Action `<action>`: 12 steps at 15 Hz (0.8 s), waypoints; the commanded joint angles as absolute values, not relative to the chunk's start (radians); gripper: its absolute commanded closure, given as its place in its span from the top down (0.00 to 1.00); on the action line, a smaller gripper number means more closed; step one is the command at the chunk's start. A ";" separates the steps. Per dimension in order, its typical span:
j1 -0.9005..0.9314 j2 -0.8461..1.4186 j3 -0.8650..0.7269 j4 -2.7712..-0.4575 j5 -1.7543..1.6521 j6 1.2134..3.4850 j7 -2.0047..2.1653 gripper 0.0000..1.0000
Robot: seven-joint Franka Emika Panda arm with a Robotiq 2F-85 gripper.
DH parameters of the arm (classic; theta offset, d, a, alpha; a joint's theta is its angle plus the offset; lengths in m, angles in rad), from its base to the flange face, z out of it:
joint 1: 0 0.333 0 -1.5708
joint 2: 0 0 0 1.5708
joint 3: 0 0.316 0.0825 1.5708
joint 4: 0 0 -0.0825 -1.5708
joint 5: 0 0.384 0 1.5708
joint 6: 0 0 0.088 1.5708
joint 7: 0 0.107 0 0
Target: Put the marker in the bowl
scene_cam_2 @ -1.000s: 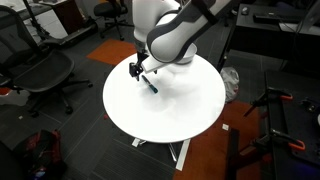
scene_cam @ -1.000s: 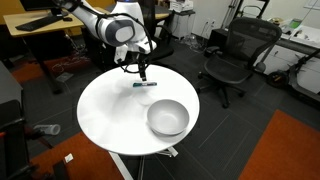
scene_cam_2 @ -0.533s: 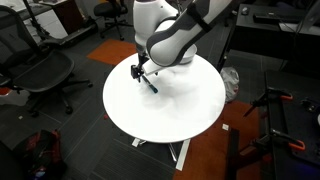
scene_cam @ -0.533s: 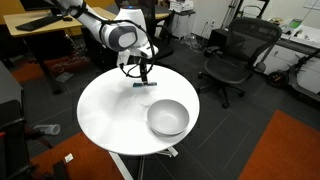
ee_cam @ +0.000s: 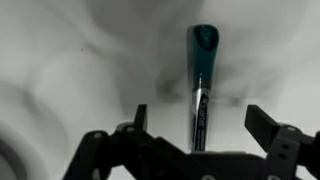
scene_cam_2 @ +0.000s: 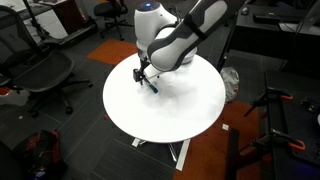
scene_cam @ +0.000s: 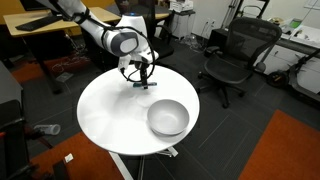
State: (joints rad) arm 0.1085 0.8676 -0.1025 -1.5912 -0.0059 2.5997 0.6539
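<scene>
Clearly wide open, the end effector (scene_cam: 143,72) holds nothing and hangs low over the marker (ee_cam: 201,85). The marker lies flat on the far part of the round white surface (scene_cam: 105,115), between the spread fingers (ee_cam: 264,124). The bowl (scene_cam: 167,117) sits well apart, toward the near right.

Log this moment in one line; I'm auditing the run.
stage: pre-grasp | pincer: open, straddling marker | marker: lying on table | bowl: apart, no marker inside
</scene>
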 commanded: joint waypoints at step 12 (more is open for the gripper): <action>0.121 0.898 -0.119 -1.543 0.022 2.560 0.634 0.01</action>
